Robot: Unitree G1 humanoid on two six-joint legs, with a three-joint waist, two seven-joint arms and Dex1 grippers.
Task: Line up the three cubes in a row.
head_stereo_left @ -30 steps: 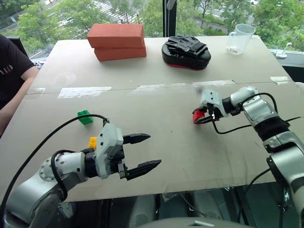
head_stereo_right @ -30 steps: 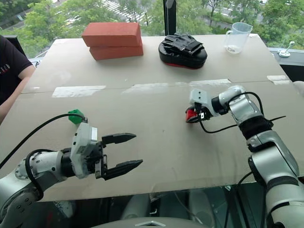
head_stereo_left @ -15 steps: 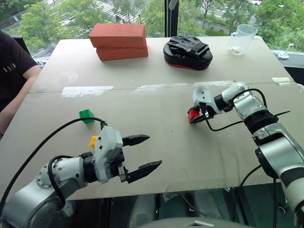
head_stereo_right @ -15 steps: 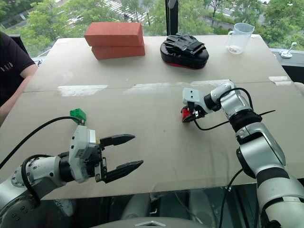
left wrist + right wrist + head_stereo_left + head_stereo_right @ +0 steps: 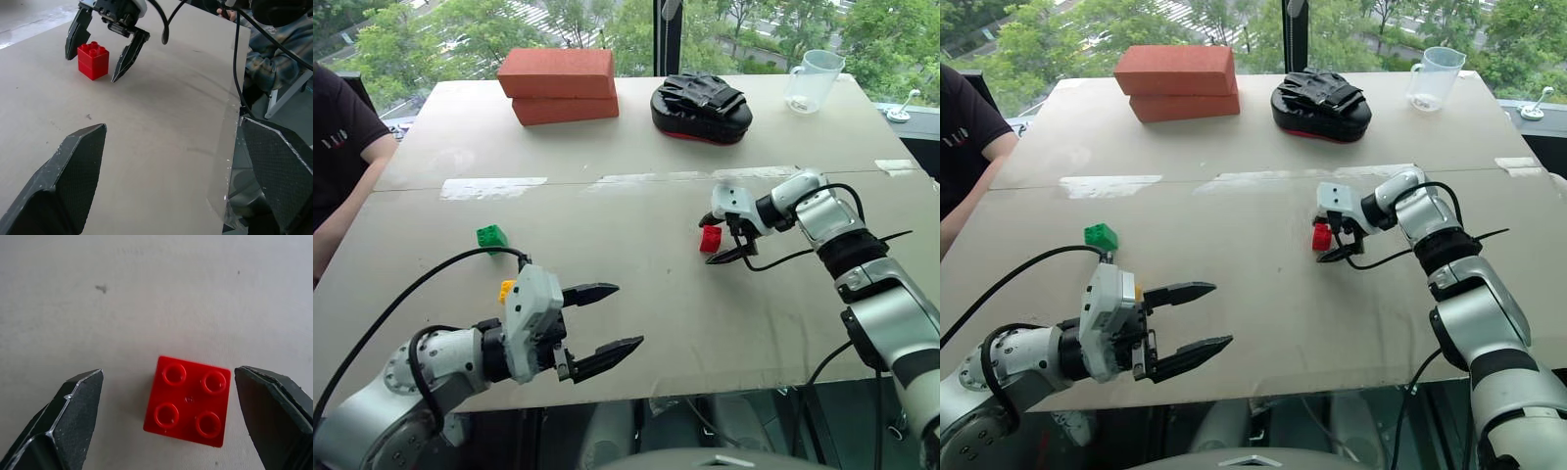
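Note:
The red cube point(image 5: 710, 238) stands studs-up on the table, right of centre. My right gripper point(image 5: 713, 241) is open and straddles it, one finger on each side with a gap to the cube point(image 5: 188, 400) on both sides. The green cube point(image 5: 491, 236) sits on the left of the table. Nearer the front lies the yellow cube point(image 5: 506, 290), partly hidden behind my left hand. My left gripper point(image 5: 628, 315) hovers open and empty over the front left, pointing toward the red cube point(image 5: 93, 60).
Two stacked red-orange bricks point(image 5: 558, 85), a black padded mitt point(image 5: 698, 106) and a clear plastic jug point(image 5: 813, 80) stand along the far edge. A person's arm point(image 5: 337, 211) rests at the left side. The table's front edge point(image 5: 724, 390) runs just below my left gripper.
My right gripper has opened and let go of the red cube, which now stands on the table between its fingers. The left arm has stayed in place.

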